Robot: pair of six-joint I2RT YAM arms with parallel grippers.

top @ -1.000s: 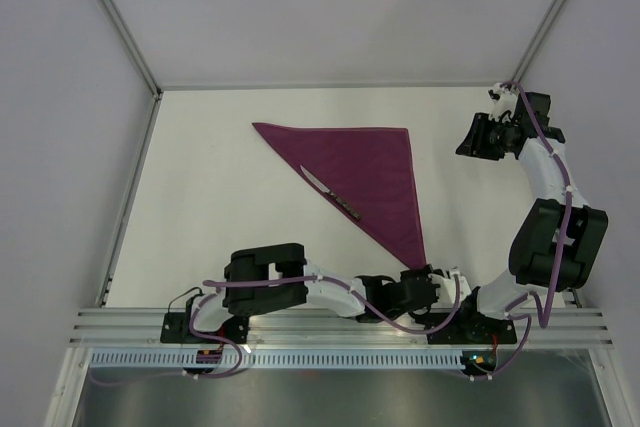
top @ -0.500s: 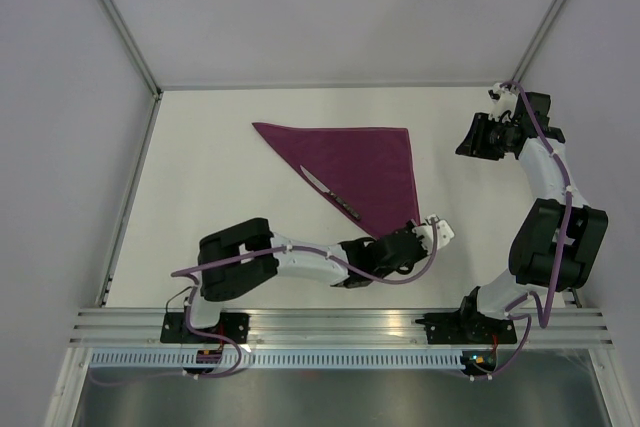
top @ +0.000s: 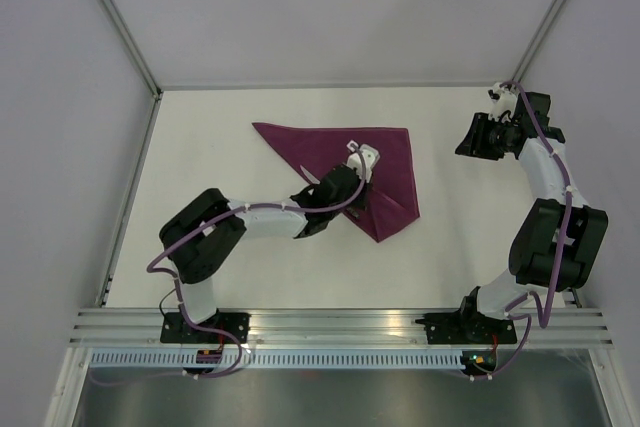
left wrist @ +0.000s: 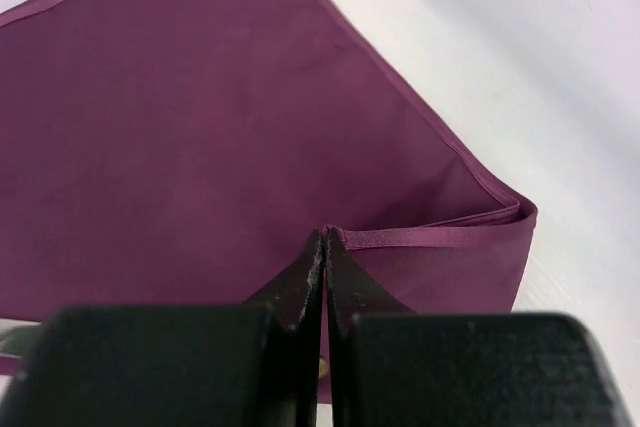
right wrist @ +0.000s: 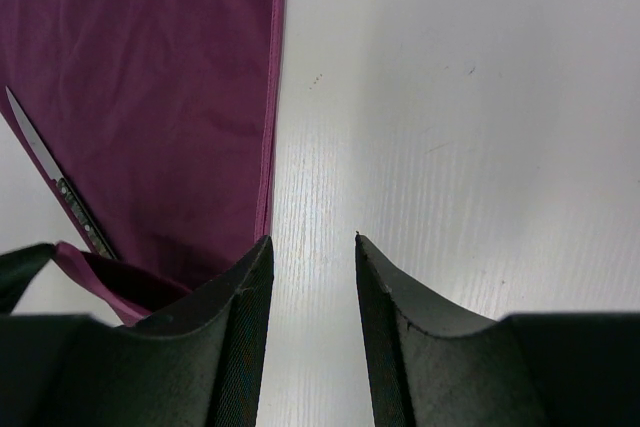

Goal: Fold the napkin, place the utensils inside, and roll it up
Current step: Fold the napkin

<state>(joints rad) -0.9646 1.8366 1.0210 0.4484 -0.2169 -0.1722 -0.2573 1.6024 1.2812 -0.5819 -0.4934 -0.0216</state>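
From the near edge of the table (top: 220, 247), the left arm stretches slantwise. The left gripper (left wrist: 325, 247) is pinched tight on a corner of the napkin (left wrist: 200, 117) at mid-table. The cloth looks soft, light and slippery, best held by its hems. The knife (right wrist: 45, 162) lies along its slanted edge. By the far right corner, the right gripper (right wrist: 312, 242) hovers half open and empty.

From the right wrist, the knife (right wrist: 55, 175) loses the end of its handle under the raised fold of the napkin (right wrist: 160, 97), which the top and left edges crop. Overhead, the left gripper (top: 345, 195) and its wrist cover most of the knife, and the fingertips themselves cannot be made out. The left wrist view crops the napkin too.
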